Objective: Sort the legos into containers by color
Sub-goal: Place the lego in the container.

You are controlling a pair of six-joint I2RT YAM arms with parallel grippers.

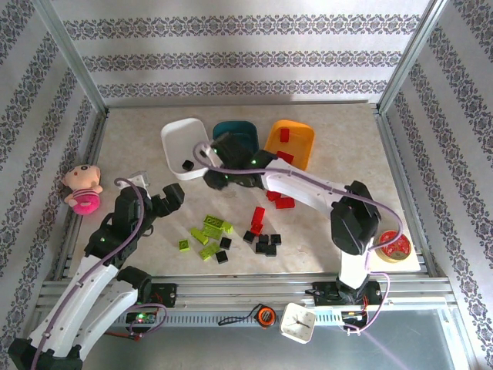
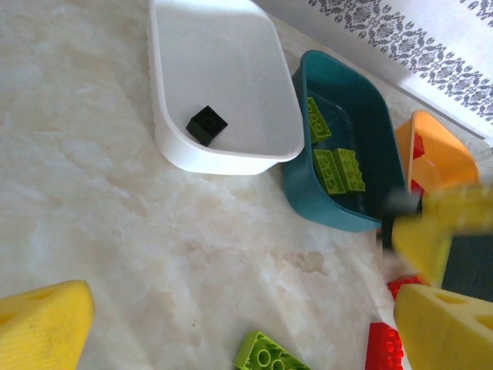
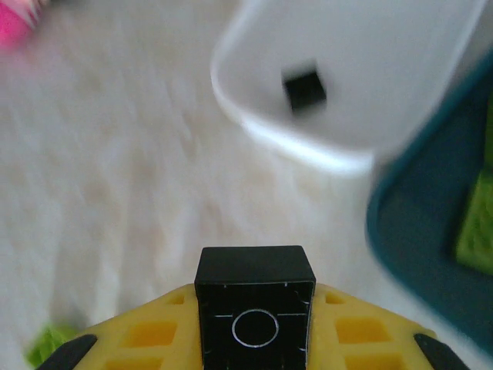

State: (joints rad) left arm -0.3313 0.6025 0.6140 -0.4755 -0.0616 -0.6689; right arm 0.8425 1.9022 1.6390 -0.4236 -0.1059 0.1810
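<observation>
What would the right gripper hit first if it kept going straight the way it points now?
Probably the marble tabletop just short of the white tub, or that tub's near wall. The right gripper, shut on a black lego, aims that way; depth is unclear.

The left arm (image 1: 73,301) and the right arm (image 1: 304,185) share one build: long, smooth white shells for the links and bulky matte black housings at the joints, some with a small green light glowing. A lilac cable (image 1: 137,220) runs along the left arm, and a second lilac cable (image 1: 397,222) loops off the right arm at the right of the frame. The left gripper (image 1: 159,193) has a black body, and its fingers (image 2: 46,327) are bright yellow wedges with rounded tips. The right gripper (image 3: 254,331) has yellow fingers (image 3: 146,335) moulded with rectangular recesses and black corner pieces.
</observation>
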